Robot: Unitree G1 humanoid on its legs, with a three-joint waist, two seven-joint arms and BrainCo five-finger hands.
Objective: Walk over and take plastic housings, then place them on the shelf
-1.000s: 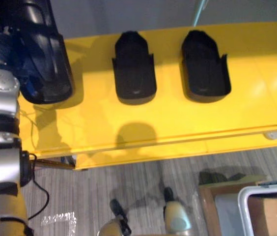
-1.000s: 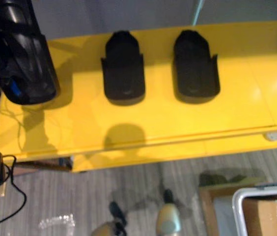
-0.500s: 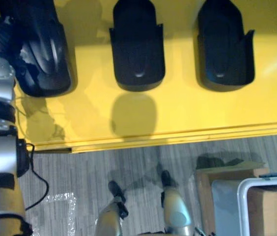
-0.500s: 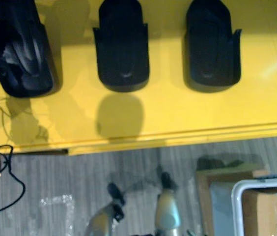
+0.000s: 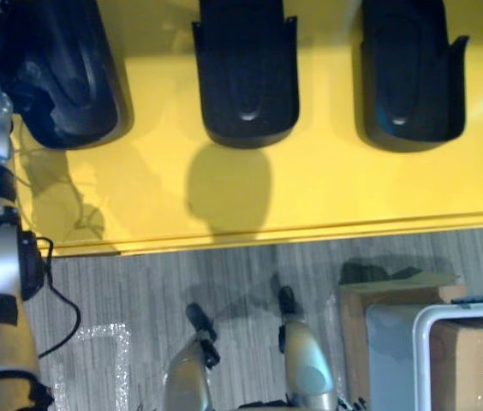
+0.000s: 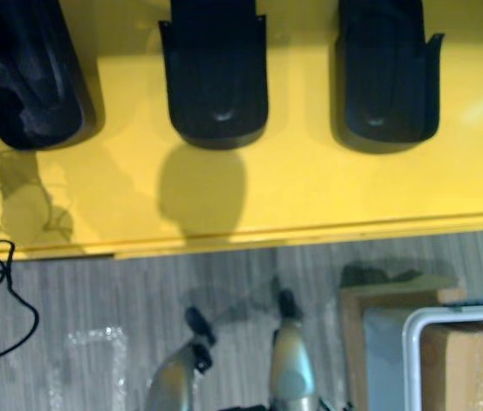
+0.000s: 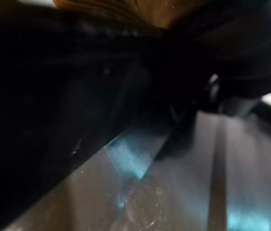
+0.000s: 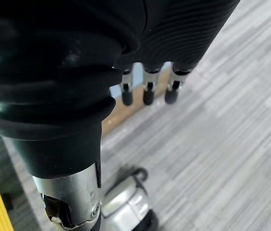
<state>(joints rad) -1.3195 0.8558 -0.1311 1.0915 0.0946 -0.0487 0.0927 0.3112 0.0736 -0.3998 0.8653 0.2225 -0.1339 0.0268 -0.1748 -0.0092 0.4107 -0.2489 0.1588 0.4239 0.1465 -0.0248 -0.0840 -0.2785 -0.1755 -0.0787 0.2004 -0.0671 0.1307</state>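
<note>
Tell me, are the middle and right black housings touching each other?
Apart. The left eye view shows bare yellow shelf between the middle housing and the right housing.

Three housings sit in a row on the shelf (image 5: 327,188), apart from one another: left housing (image 5: 70,86), middle housing (image 5: 247,73), right housing (image 5: 411,77). Nearer lies the floor (image 5: 122,291). At near right a bin (image 5: 430,321) holds a carton (image 5: 481,364), with a box (image 5: 357,308) just left of it.

2 eyes overhead, sharing shelf (image 5: 310,188); wrists close-up.
</note>
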